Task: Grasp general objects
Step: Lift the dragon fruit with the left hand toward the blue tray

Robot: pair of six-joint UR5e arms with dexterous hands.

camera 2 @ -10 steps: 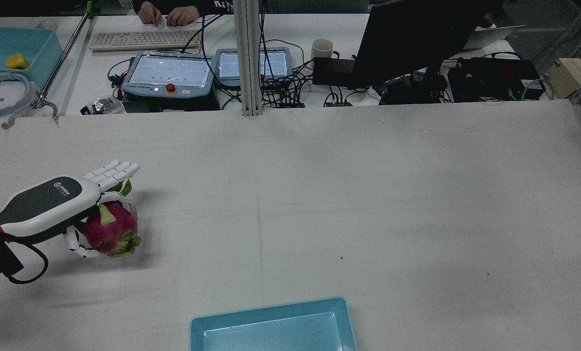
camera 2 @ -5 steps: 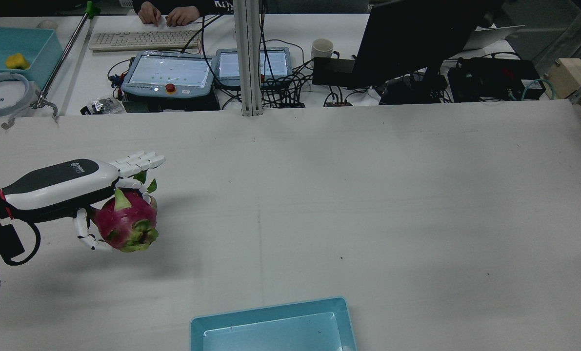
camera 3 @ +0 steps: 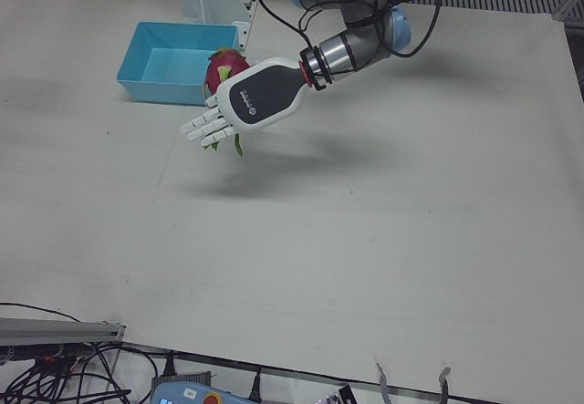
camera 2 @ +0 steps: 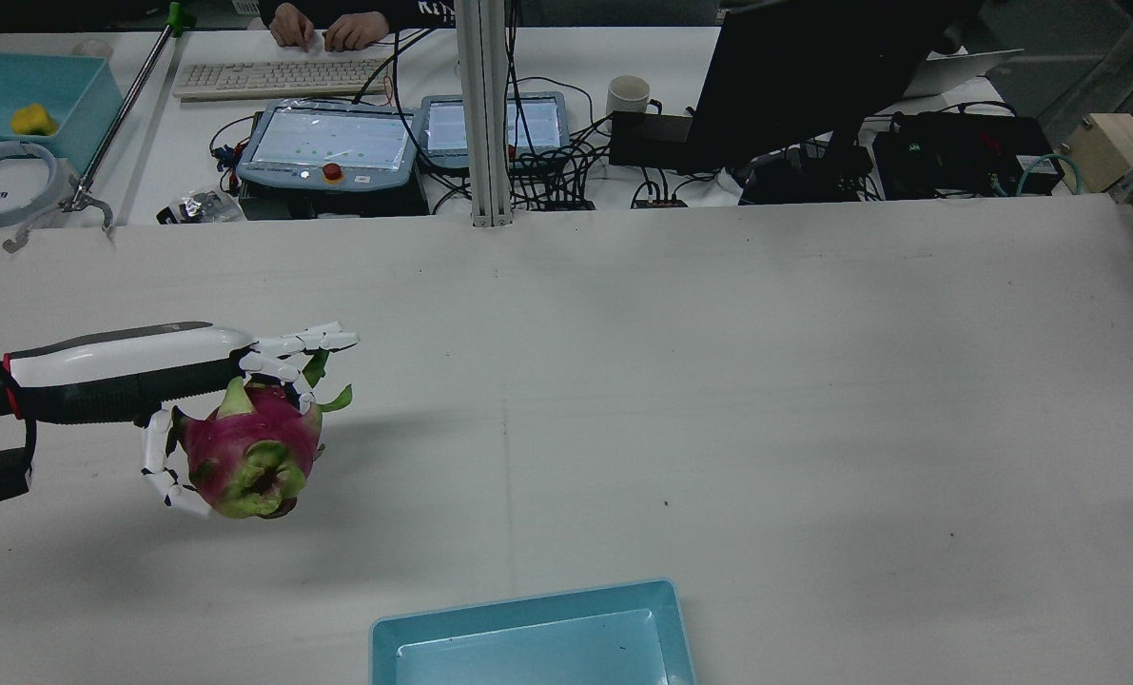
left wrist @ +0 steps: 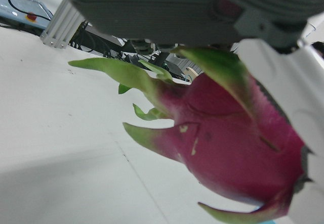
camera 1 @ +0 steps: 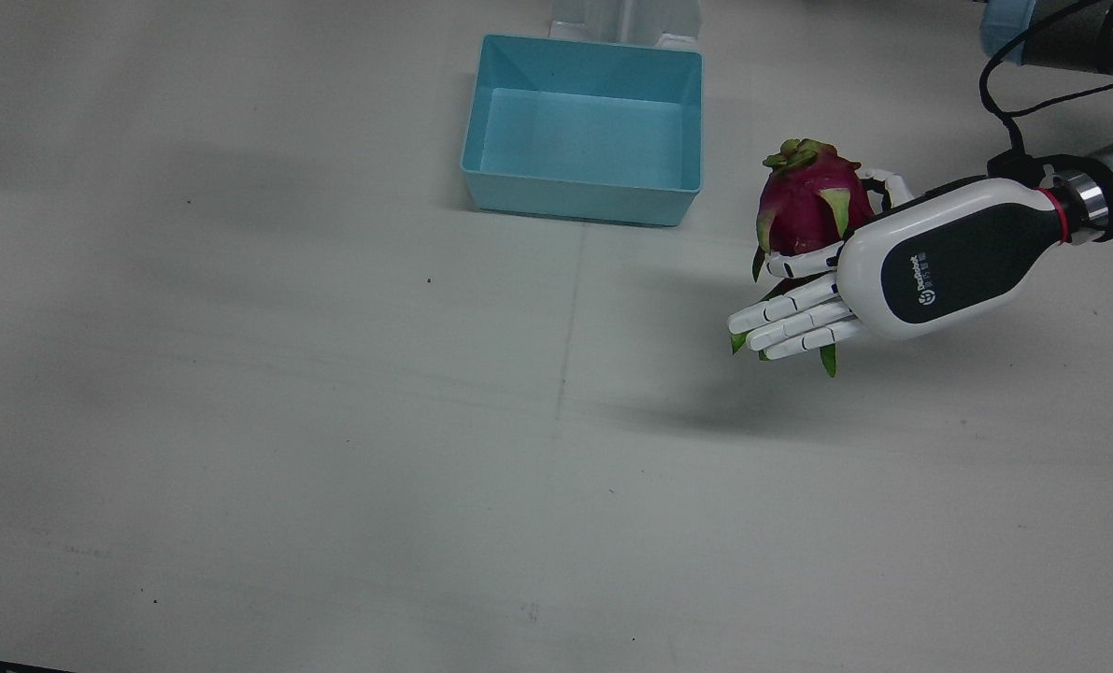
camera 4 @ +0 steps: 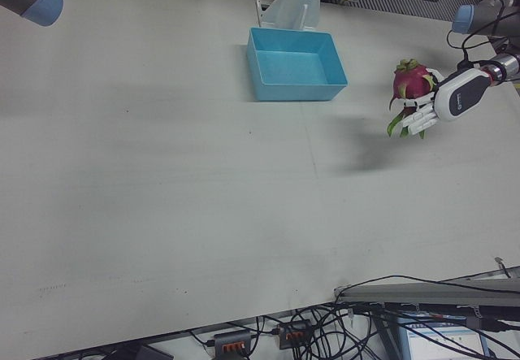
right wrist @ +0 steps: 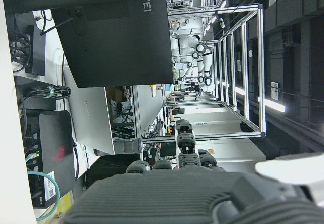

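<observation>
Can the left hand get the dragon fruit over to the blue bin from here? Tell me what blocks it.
Probably yes. The left hand holds the dragon fruit clear of the table, and only bare tabletop lies between it and the blue bin.

The left hand [camera 2: 195,381] sits at the left edge of the rear view, held tilted above the table with its dark back turned toward the front camera. Its fingers [camera 1: 785,318] stick out almost straight, and the thumb curls underneath. It holds a fruit [camera 2: 252,452]. The right hand cannot be seen well enough to judge.
</observation>
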